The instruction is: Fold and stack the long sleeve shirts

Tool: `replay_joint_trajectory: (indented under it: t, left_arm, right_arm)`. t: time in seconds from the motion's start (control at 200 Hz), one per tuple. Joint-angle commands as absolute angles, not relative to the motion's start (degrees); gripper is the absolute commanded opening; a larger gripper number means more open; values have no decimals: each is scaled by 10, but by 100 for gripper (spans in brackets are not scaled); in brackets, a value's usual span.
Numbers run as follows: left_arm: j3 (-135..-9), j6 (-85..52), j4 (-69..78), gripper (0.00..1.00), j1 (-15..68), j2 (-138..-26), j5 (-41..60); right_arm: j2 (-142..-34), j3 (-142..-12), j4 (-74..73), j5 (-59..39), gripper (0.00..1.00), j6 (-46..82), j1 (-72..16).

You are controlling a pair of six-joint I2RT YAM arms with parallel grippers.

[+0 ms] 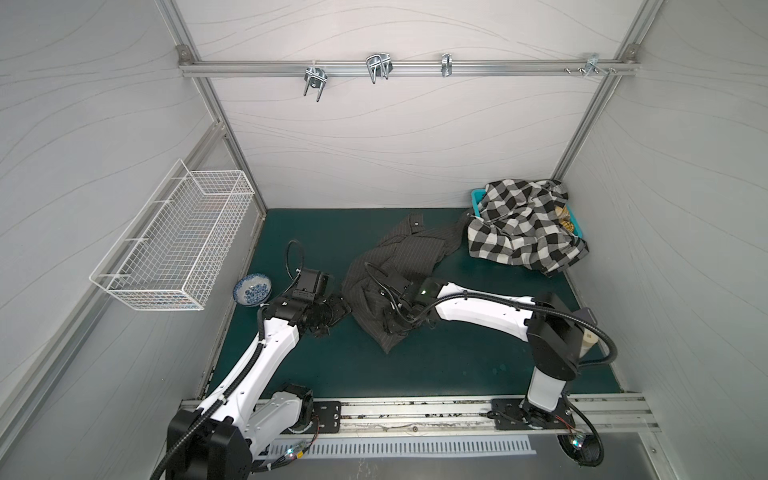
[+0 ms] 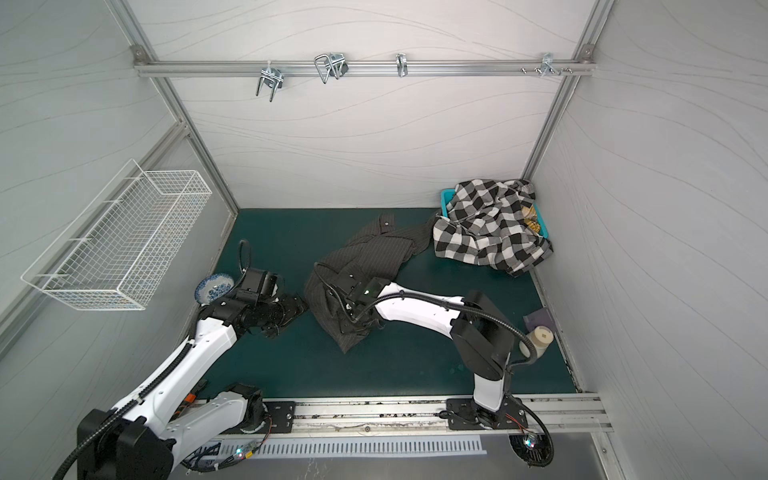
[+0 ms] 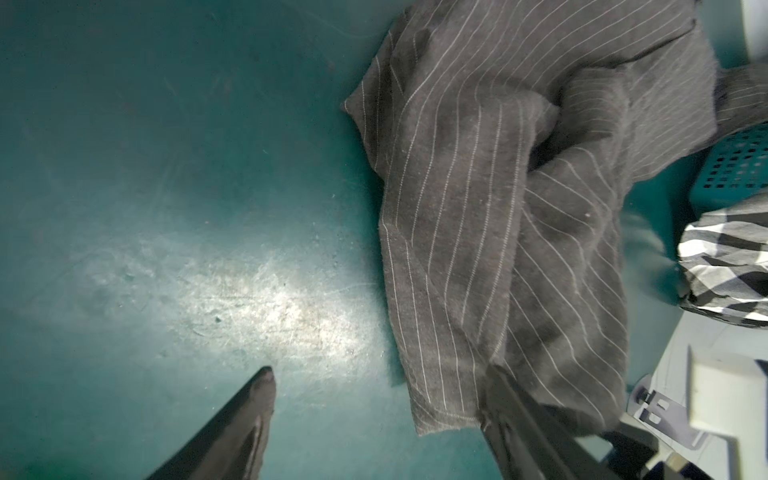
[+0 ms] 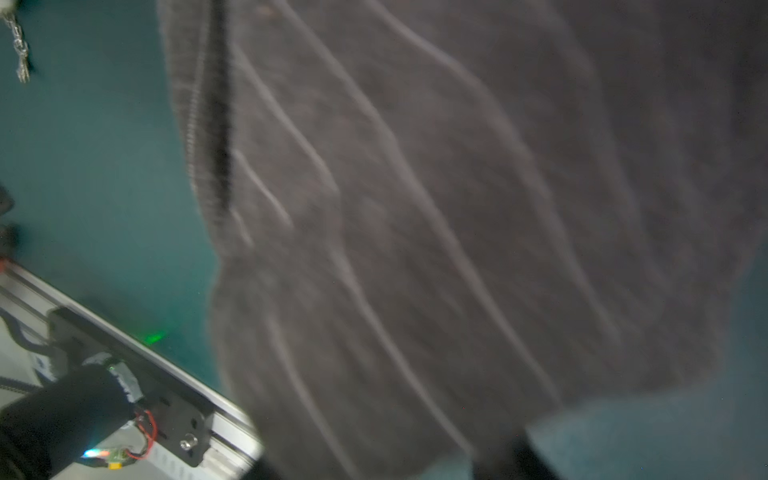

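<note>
Evidently we are only beginning: the pinstriped shirt (image 1: 399, 266) and the checked shirt (image 1: 523, 232) are lying crumpled and unfolded, our left gripper (image 3: 380, 372) is holding its jaws apart, and for the right gripper (image 1: 395, 322) we cannot tell.

**Blurred pinstriped cloth is filling the wrist camera**

The dark charcoal pinstriped shirt (image 4: 457, 208) is covering most of the frame, its pale stripes smearing diagonally and a dark fold running down near its edge. The teal mat (image 4: 95, 166) is showing beside it, with a small green glint (image 4: 153, 337) shining on it. In one corner an aluminium rail (image 4: 232, 419) is carrying a black mounting plate (image 4: 174, 415). A black cylindrical housing (image 4: 62, 411) is sitting next to it, with red wires (image 4: 149, 436) looping out and a small light (image 4: 93, 453) glowing beneath.
</note>
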State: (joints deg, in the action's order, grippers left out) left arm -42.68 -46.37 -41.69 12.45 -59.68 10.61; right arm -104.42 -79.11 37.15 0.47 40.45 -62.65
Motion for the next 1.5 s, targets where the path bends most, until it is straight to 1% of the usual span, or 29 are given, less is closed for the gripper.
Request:
replay_joint_trajectory:
  t: [0.0, 0.025, 0.11, 0.23, 0.325, 0.445, 0.54, 0.605, 0.625, 0.655, 0.69, 0.705, 0.71, 0.715, 0.72, 0.755, 0.78, 0.785, 0.79, 0.825, 0.89, 1.015, 1.135, 1.215, 1.281, 1.331, 1.411, 1.451, 1.496]
  left_arm:
    - [-433, -449, -372, 80, 118, -627, 119]
    - [-437, -448, -370, 80, 116, -632, 122]
    - [-454, -447, -360, 80, 116, -644, 133]
    - [-479, -448, -357, 80, 117, -656, 135]
    - [-496, -443, -357, 80, 118, -670, 136]
    - [-519, -433, -353, 80, 138, -699, 121]
    - [-530, -432, -338, 82, 200, -732, 96]
    - [-526, -443, -310, 83, 242, -763, 93]
    - [-522, -448, -299, 83, 252, -772, 96]
    - [-517, -459, -280, 83, 261, -788, 102]
    - [-511, -473, -259, 83, 264, -805, 109]
    - [-510, -477, -250, 83, 265, -813, 114]
    - [-510, -480, -247, 83, 265, -816, 115]
    - [-510, -482, -245, 83, 265, -818, 116]
    - [-510, -484, -242, 83, 265, -821, 117]
    - [-518, -491, -230, 83, 265, -841, 120]
    - [-530, -490, -230, 83, 265, -856, 118]
    - [-534, -489, -230, 83, 265, -858, 117]
    - [-537, -489, -230, 83, 264, -862, 116]
    - [-561, -481, -233, 83, 265, -883, 112]
    - [-620, -467, -241, 83, 265, -923, 108]
    - [-736, -438, -262, 81, 273, -1012, 111]
    - [-824, -422, -283, 73, 294, -1100, 128]
    - [-861, -419, -299, 68, 311, -1148, 135]
    - [-868, -427, -299, 60, 318, -1177, 146]
    - [-864, -441, -287, 51, 318, -1191, 163]
    - [-853, -464, -262, 32, 318, -1198, 191]
    - [-848, -470, -252, 19, 319, -1195, 197]
    - [-845, -473, -247, 6, 318, -1187, 198]
  right_arm:
    - [-1020, -832, 432, 26, 0, 386, -619]
    - [-1008, -830, 441, 36, 0, 385, -613]
    - [-915, -806, 475, 64, 0, 384, -569]
    - [-792, -758, 507, 45, 0, 363, -488]
    - [-724, -715, 541, 15, 0, 337, -418]
    - [-682, -666, 568, -6, 0, 308, -336]
    - [-673, -625, 561, -44, 1, 294, -282]
    - [-681, -608, 558, -48, 4, 290, -265]
    - [-684, -606, 559, -44, 6, 288, -262]
    - [-689, -602, 563, -35, 14, 287, -260]
    - [-692, -599, 570, -18, 28, 288, -259]
    - [-693, -598, 572, -11, 35, 289, -259]
    - [-694, -597, 573, -9, 39, 289, -259]
    - [-694, -596, 573, -7, 42, 289, -259]
    - [-694, -596, 573, -7, 42, 289, -259]
    - [-694, -591, 575, 1, 52, 290, -259]
    - [-695, -588, 578, 7, 56, 290, -260]
    - [-695, -587, 579, 10, 59, 290, -259]
    - [-695, -587, 579, 10, 59, 290, -259]
    - [-694, -585, 581, 17, 71, 290, -259]
    - [-692, -584, 583, 21, 78, 287, -258]
    - [-697, -591, 577, 17, 79, 284, -252]
    - [-715, -591, 570, 4, 81, 293, -249]
    - [-729, -587, 580, 9, 90, 310, -249]
    - [-735, -577, 586, 14, 95, 321, -250]
    - [-732, -565, 588, 22, 97, 327, -253]
    - [-723, -541, 584, 29, 97, 324, -256]
    - [-718, -527, 581, 28, 96, 322, -257]
    - [-714, -515, 572, 24, 92, 323, -257]
